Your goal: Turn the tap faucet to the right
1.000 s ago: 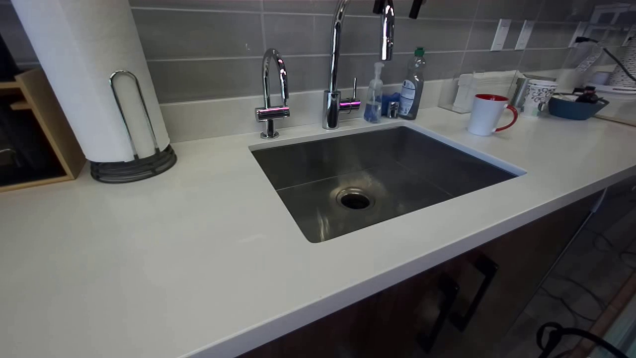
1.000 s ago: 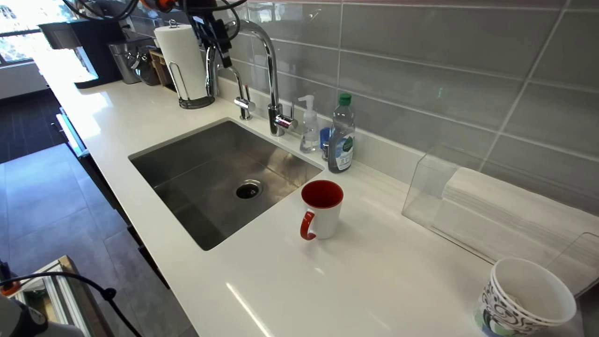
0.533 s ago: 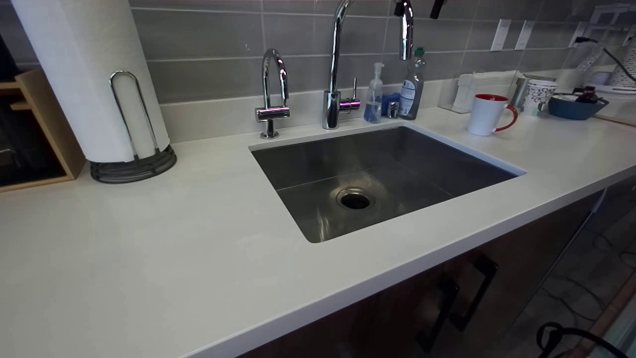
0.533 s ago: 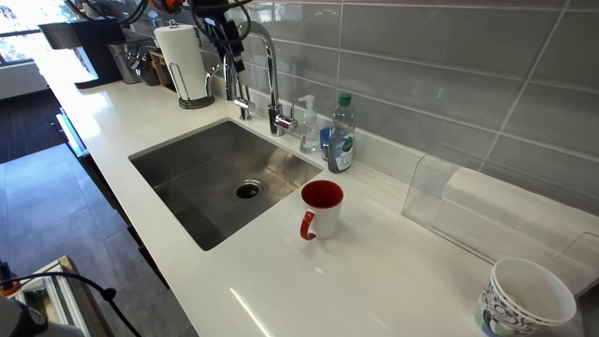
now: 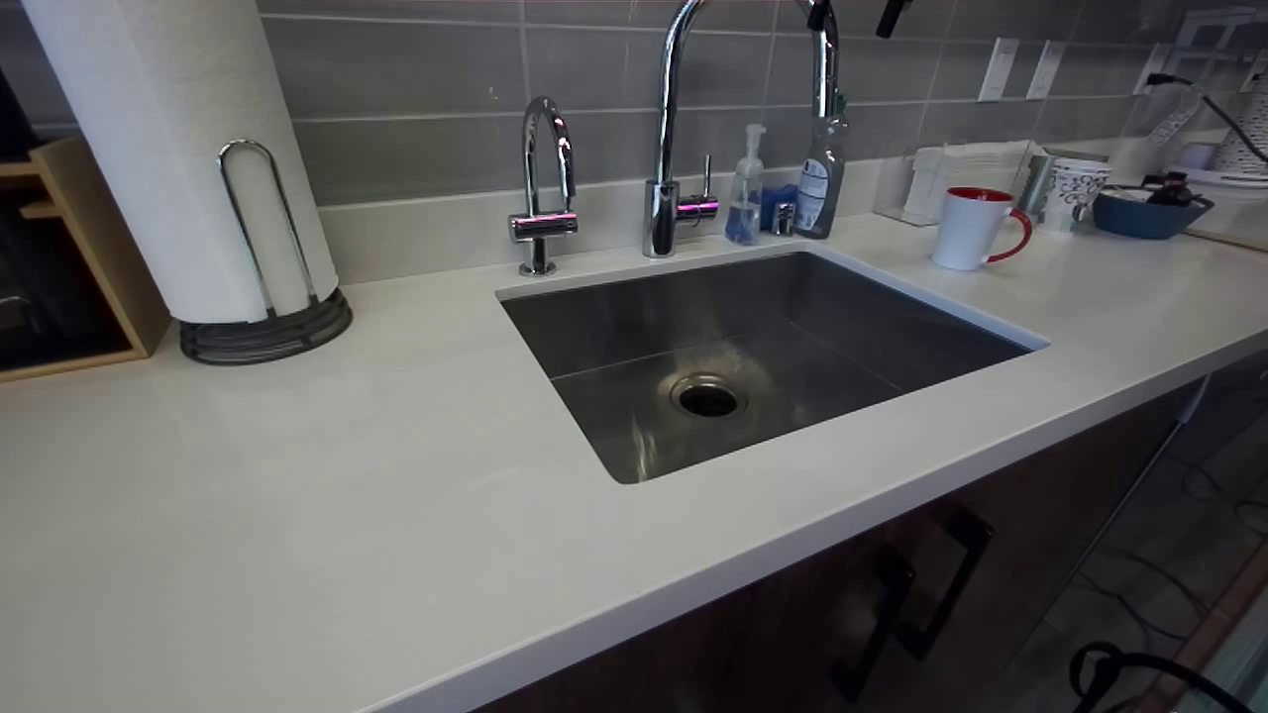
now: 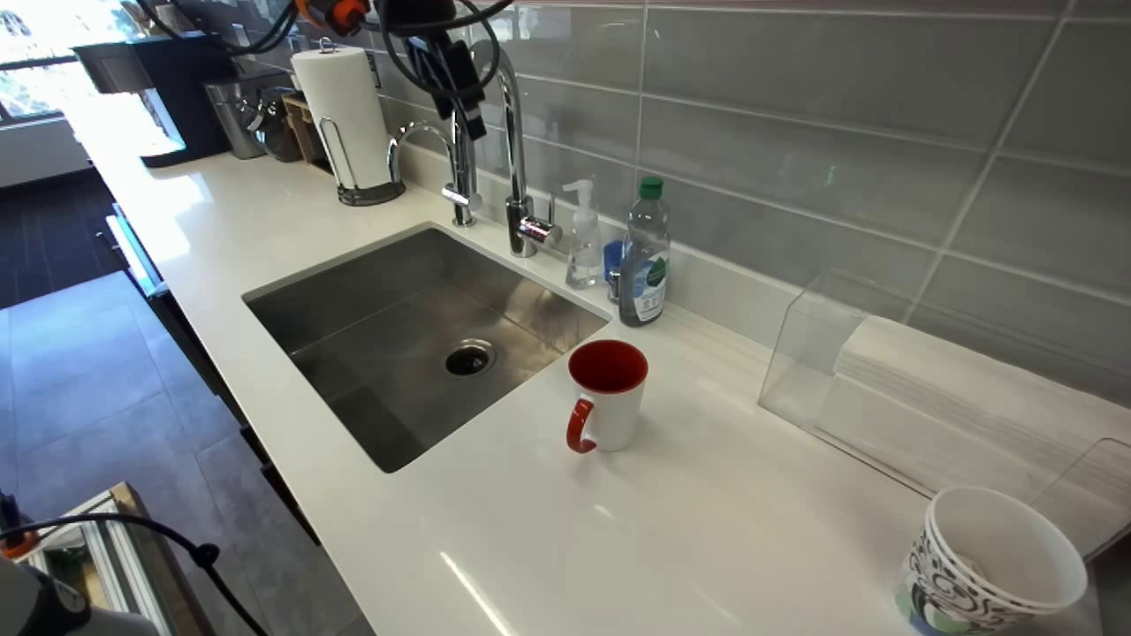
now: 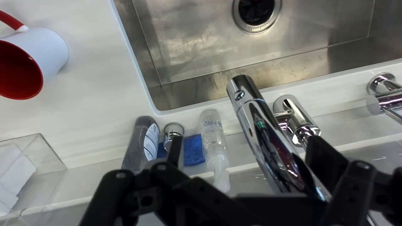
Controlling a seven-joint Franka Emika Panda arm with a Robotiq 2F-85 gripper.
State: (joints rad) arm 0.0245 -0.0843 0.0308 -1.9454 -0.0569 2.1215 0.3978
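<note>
While the gripper gapes, the tap faucet passes between its fingers.

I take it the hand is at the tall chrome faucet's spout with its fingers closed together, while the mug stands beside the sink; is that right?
Not quite: in the wrist view, the fingers of the hand are spread wide apart, not closed. The hand is at the spout of the tall chrome faucet, and the mug stands beside the sink, as you say.
</note>
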